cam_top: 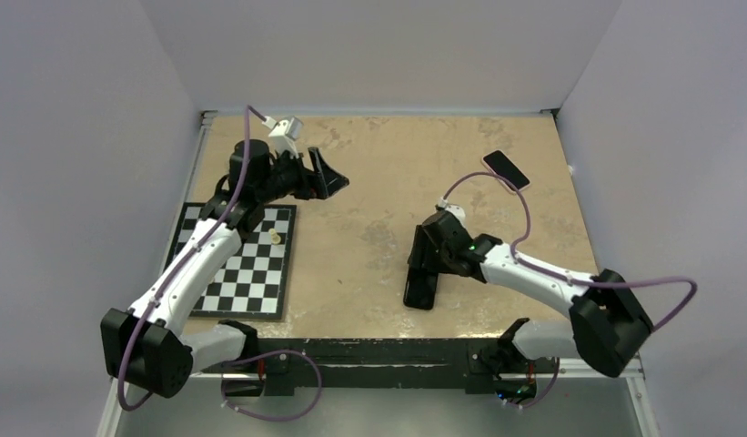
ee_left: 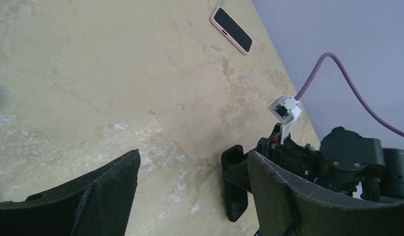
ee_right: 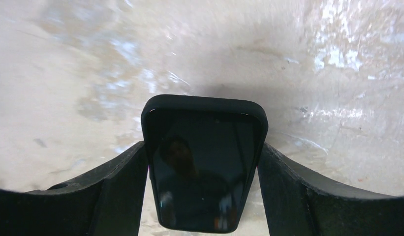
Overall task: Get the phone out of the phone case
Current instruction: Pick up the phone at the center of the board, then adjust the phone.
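- The phone (ee_right: 202, 172) is held screen-up in its black case (ee_right: 204, 102), tilted and coming up off the worktop (cam_top: 378, 164), near the front edge and right of centre.
- My right end effector (ee_right: 203, 145) straddles it. Both fingers sit against the case's long edges, so I read this as grasping the cased phone across its width.
- My left end effector (ee_left: 195, 157) is released – jaws wide apart with nothing between them – and hangs over the worktop just left of its centre, well apart from the phone.
- The step in hand, as I judge it, is lifting the case so the other arm can work the phone loose.
- To do it well, I'd keep the right grip low on the case walls, not on the glass, and squeeze only enough to stop sliding. Too much pressure would pinch the case onto the phone.
- I'd bring the left end effector across to a free corner and peel the case lip back there, one corner at a time.
- The pink-cased phone (cam_top: 506, 168) at the far right and the chessboard (cam_top: 242, 264) on the left are clear of that path.
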`<state>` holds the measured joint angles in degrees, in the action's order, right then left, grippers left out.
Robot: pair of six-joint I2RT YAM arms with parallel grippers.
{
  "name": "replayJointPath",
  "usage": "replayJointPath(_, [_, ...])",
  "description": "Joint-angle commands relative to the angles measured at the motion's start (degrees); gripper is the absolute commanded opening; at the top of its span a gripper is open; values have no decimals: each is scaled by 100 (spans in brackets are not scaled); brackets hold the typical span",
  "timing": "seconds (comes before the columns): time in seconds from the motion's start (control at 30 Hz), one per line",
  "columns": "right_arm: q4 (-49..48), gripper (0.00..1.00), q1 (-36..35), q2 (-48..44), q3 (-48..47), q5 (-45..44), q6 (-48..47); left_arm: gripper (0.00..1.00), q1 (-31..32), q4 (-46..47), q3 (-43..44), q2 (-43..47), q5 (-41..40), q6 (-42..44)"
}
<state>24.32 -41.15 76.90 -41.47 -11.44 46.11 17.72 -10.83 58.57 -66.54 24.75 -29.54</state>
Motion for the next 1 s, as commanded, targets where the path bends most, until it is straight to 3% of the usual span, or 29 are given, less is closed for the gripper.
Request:
replayJointPath(0.0, [-1645, 0, 0, -1063, 527, -424, -20, 82, 162, 469, 47, -267, 440, -535])
replayJointPath(0.2, [-2094, 0, 3, -2290, 1068, -921, -121, 75, 628, 355, 59, -632, 234, -304])
replayJointPath(0.37, [-1910, 0, 4, -2959, 823, -1242, -423, 69, 862, 605, -16, -677, 344, -188])
replayJointPath(0.53, [-715, 0, 87, -2321, -622, -1246, -518, 67, 1159, 1369, -218, -676, 844, -171])
replayJointPath(0.63, [-52, 0, 287, -1703, -1683, -722, -656, 76, 1325, 1667, -306, -718, 1058, -244])
replayJointPath(0.83, [422, 0, 871, -820, -2907, 636, -758, 81, 1519, 2139, -398, -854, 1392, -437])
replayJointPath(0.97, [395, 0, 902, -559, -3189, 1063, -832, 76, 1633, 2046, -354, -1002, 1330, -453])
